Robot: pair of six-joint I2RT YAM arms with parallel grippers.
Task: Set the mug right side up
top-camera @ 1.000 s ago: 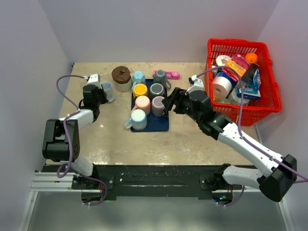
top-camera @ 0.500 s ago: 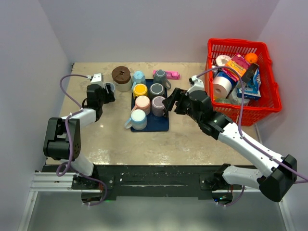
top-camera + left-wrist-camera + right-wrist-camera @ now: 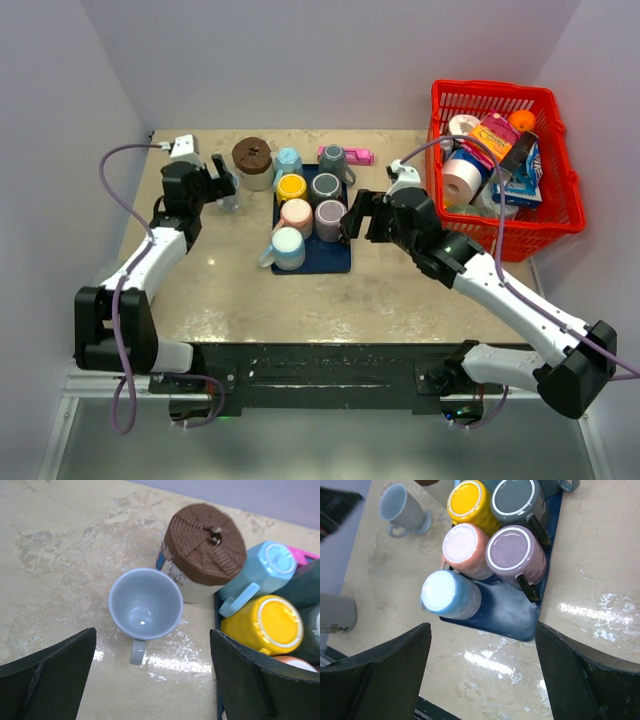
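One pale grey-blue mug [image 3: 145, 611] stood upright on the desk [image 3: 60, 555], just beside the brown-lidded jar [image 3: 205, 542] and left of the dark blue tray [image 3: 515, 620], its glossy, empty inside facing up and its handle pointing back toward the arm. Over the previous second the left gripper [image 3: 210, 182] had spread its jaws from closed to fully wide and risen clear above the mug, holding nothing, so this mug's turn looked finished. The right gripper [image 3: 482, 626], its jaws widened too and likewise empty, hovered over the tray, where several other mugs [image 3: 512, 555] sat bottom-up.
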